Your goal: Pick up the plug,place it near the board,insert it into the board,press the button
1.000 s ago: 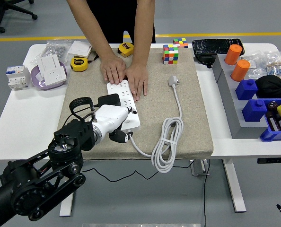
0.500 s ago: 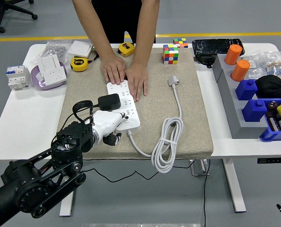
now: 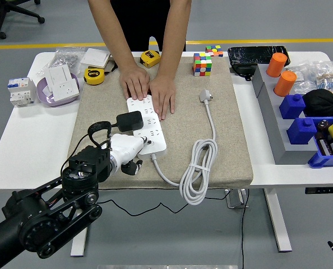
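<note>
The white power strip point(image 3: 149, 124) lies on the beige mat, running from far to near and slightly to the right. A black plug point(image 3: 130, 120) sits on its left side, over the sockets. My left hand point(image 3: 129, 151), white with dark fingertips, is just below the plug at the strip's near end. Its fingers point(image 3: 134, 166) are curled and hold nothing, and one finger reaches to the strip's near corner. A person's two hands point(image 3: 149, 87) press flat on the strip's far end. The strip's own white plug point(image 3: 205, 96) lies loose on the mat to the right.
The strip's white cable point(image 3: 197, 171) is coiled on the mat's near right. A colour cube point(image 3: 202, 64) and tape measures point(image 3: 93, 75) lie at the back. A grey rack point(image 3: 270, 120) with blue bins and orange cylinders point(image 3: 281, 73) stands at the right.
My left hand has drawn back a little toward the near left, with one finger still over the strip's near end. The black plug stays on the strip. The person's hands have not moved.
</note>
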Tool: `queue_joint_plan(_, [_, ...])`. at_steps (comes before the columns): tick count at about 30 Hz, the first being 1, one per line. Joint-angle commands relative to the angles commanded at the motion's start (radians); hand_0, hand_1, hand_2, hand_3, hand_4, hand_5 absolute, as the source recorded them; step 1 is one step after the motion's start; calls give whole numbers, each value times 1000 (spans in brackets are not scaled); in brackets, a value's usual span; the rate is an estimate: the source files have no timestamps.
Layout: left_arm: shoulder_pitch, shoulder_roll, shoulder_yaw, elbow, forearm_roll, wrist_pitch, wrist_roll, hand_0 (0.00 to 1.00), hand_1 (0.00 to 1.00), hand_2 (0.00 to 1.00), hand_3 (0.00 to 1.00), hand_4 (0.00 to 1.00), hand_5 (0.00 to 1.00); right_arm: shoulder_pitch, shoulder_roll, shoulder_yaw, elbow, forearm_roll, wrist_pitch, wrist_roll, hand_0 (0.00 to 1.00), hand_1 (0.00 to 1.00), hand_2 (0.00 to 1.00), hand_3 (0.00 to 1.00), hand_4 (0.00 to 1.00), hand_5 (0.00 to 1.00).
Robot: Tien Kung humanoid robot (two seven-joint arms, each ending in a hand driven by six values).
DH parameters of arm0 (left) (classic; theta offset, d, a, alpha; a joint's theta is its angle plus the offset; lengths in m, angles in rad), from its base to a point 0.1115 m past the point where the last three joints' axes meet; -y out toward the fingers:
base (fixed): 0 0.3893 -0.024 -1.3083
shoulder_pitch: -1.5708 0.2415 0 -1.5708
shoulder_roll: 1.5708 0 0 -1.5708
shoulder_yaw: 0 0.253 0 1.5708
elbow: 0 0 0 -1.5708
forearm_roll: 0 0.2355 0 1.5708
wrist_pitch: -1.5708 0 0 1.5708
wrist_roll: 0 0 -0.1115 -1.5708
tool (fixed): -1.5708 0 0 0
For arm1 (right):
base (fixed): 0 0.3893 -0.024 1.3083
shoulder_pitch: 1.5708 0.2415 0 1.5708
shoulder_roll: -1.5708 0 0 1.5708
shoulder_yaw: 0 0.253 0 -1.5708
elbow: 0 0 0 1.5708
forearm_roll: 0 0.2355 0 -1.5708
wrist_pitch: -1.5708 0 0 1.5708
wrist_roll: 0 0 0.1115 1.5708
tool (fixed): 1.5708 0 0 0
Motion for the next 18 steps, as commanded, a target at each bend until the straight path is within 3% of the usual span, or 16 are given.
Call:
queue_joint_plan(8, [-3,2,-7,-4,12,11,-8,123,62,167,731,462,69,1,0,5,0,-1,-1,0,954,903,860,873,998,998])
queue_joint_plan(12, [11,-1,-45,-48,35,35,-20,124,62,167,731,460,68,1,1,4,0,0,0,0,954,903,861,873,998,998])
queue_joint_plan(16, [38,-8,-108,-120,64,84,-50,124,62,167,731,460,68,-1,2,2,0,-1,0,0,954,903,861,873,998,998])
queue_joint_plan(18, [73,-17,-159,-170,51,142,-91,171,95,218,744,473,58,-2,3,0,0,0,1,0,955,903,861,873,998,998])
